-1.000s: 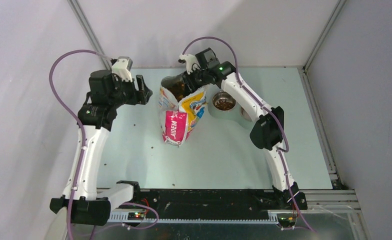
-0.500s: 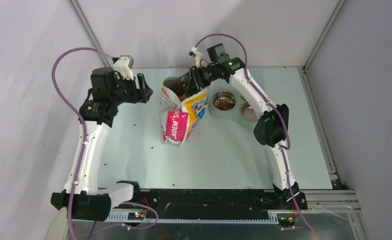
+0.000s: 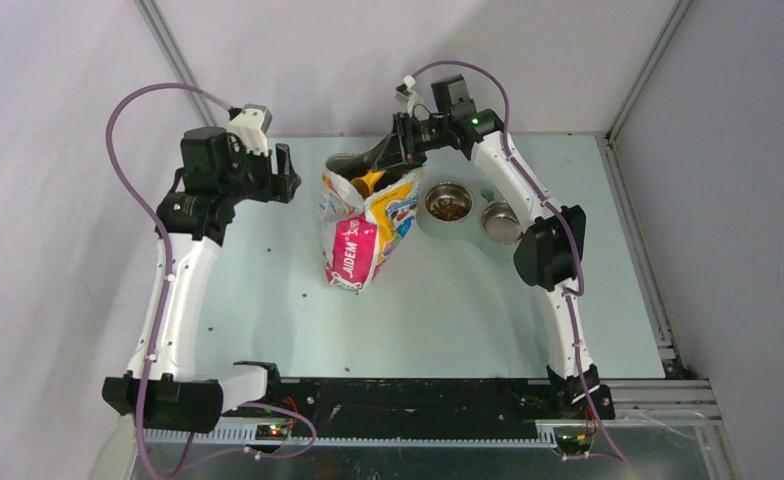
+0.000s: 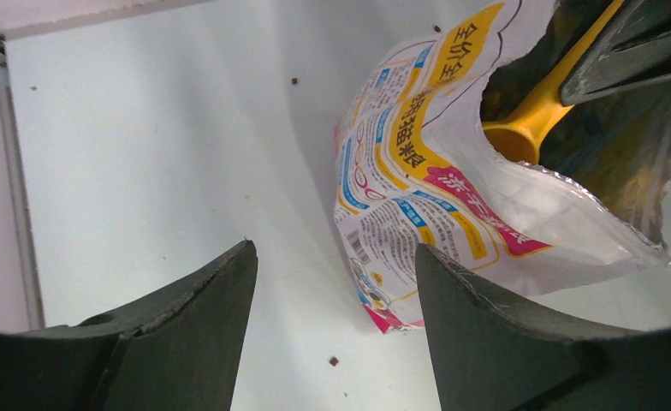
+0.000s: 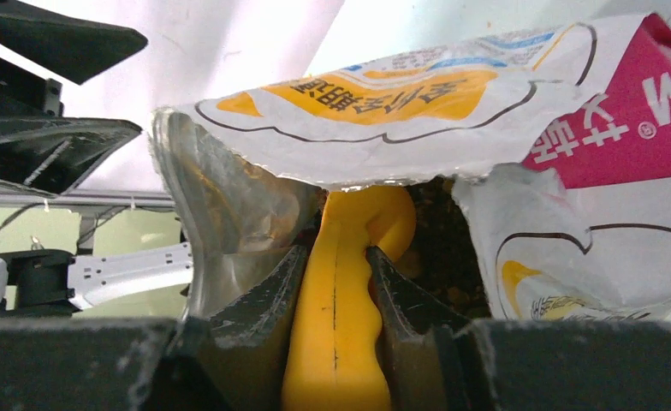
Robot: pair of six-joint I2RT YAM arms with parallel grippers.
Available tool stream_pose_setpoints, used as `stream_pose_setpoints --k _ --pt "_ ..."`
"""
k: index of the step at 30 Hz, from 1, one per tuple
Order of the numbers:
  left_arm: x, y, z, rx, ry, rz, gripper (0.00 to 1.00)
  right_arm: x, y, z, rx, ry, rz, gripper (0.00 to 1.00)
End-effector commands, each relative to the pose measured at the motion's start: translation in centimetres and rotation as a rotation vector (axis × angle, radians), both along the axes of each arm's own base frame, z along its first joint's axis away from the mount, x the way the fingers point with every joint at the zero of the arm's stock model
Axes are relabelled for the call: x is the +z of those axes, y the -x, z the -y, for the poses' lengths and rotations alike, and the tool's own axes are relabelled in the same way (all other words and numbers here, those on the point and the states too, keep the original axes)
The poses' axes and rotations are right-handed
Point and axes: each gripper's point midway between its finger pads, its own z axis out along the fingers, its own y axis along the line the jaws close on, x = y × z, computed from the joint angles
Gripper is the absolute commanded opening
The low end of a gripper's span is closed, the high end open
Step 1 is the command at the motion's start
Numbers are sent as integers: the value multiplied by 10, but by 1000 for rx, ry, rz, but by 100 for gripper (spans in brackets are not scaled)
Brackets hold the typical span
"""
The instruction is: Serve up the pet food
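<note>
Right now our right end effector [image 5: 336,257] is clamped on the handle of the yellow scoop [image 5: 339,330], with one finger pressed to each side of it. The scoop's head points into the open mouth of the bag [image 3: 353,245]. The bag stands upright near the middle of the surface [image 3: 268,300], with its torn top spread apart.

Just right of the bag sits a twin dish. Its left bowl [image 3: 428,203] holds a layer of brown kibble [image 3: 451,208]. The right bowl [image 3: 501,222] beside it shows its metal bottom. From the right wrist we also see dark kibble inside the bag, just beside the scoop's head. We cannot tell whether any lies in the scoop, because the bag's edge covers most of the head.

Our left end effector [image 4: 334,248] hangs above the surface to the left of the bag. Its fingers are spread wide and grip nothing, and they are apart from the bag's printed side. From that wrist we see the scoop's yellow neck running down into the bag's mouth, with the right arm's dark fingers above it. A few stray pellets [image 4: 333,360] lie on the surface near the bag's base.
</note>
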Motion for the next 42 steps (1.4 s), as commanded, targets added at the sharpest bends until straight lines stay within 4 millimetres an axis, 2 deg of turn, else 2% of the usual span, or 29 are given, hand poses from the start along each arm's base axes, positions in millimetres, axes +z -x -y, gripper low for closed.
stream_pose_setpoints --k 1,7,12,24,29,31,36,42 --pt "20 -5 -12 -13 -108 62 74 63 -6 8 -19 -126 75 0" --pt "29 -8 -12 -63 -165 47 73 75 -18 22 -107 -113 85 0" --pt "30 -9 -9 -98 -183 35 73 83 -24 32 -147 -118 83 0" --pt "43 -9 -4 -140 -188 48 73 103 -23 57 -180 -152 59 0" --pt "38 -7 -7 -159 -228 33 73 115 -22 66 -176 -188 60 0" --pt "35 -5 -10 -166 -250 23 73 116 -23 71 -176 -207 37 0" --pt "25 3 -20 -171 -371 1 73 100 -25 82 -159 -250 -58 0" --pt "24 6 -27 -162 -448 -11 73 97 -40 91 -226 -219 59 0"
